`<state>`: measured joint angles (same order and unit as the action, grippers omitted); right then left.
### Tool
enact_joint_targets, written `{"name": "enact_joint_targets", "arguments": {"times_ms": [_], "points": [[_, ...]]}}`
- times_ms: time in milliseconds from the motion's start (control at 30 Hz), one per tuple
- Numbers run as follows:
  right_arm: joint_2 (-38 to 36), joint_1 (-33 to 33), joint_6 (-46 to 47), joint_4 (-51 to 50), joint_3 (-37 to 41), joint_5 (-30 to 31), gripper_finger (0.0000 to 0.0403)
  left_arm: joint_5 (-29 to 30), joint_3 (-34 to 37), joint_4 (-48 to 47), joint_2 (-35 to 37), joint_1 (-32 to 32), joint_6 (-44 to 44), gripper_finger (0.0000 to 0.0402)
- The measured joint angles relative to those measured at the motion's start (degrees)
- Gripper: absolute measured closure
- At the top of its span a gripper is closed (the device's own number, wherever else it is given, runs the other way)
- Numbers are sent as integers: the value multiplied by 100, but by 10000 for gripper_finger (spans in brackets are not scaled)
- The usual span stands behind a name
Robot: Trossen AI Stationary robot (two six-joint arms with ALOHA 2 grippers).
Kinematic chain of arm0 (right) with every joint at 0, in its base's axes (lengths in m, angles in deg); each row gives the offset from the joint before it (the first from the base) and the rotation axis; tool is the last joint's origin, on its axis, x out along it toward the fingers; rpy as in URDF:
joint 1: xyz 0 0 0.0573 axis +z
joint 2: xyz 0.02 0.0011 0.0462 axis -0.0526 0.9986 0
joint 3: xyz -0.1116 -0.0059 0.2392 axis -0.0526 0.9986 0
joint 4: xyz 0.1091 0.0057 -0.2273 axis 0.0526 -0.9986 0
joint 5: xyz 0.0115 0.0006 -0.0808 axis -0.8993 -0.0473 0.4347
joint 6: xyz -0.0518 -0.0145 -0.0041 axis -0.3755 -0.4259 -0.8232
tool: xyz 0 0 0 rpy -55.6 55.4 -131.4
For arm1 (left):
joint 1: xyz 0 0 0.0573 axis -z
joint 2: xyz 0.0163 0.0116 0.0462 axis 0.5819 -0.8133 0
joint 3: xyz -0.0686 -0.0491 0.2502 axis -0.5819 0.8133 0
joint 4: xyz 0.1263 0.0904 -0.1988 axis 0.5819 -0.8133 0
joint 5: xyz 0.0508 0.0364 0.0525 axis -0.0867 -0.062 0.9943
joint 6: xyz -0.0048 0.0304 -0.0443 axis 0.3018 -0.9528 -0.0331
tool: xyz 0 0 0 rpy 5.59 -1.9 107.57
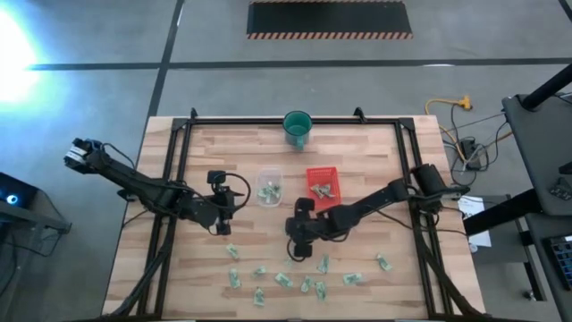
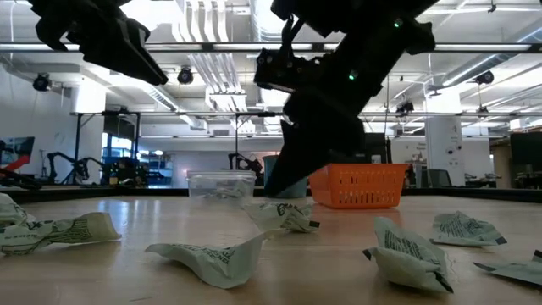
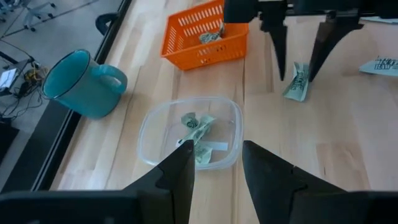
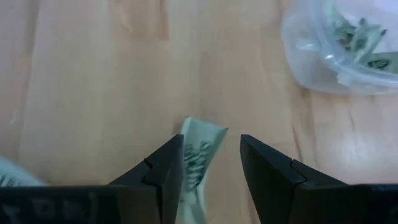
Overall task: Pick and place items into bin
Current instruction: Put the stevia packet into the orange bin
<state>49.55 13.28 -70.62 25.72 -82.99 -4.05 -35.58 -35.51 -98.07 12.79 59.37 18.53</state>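
A clear plastic tub (image 1: pixel 269 189) near the table's (image 1: pixel 375 161) centre holds a few green-and-white packets; the orange basket (image 1: pixel 323 186) at its 3 o'clock holds several more. A teal cup (image 1: pixel 298 129) stands at 12 o'clock. The right gripper (image 1: pixel 296 252) is lowered at the tub's 5 o'clock, its fingers parted either side of one upright packet (image 4: pixel 200 152), not visibly pinching it. More packets (image 1: pixel 304 282) lie scattered at 6 o'clock. The left gripper (image 1: pixel 222 220), fingers apart and empty, hovers at the tub's 8 o'clock.
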Motion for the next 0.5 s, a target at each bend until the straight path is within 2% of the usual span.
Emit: {"name": "enact_joint_targets", "arguments": {"times_ms": [167, 500], "points": [[-3, -116, 365, -4, -4, -4, 254, 0, 0, -4, 0, 0, -1, 283], [-3, -146, 389, 1, 20, -177, 254, -4, 0, 3, 0, 0, 0, 283]]}}
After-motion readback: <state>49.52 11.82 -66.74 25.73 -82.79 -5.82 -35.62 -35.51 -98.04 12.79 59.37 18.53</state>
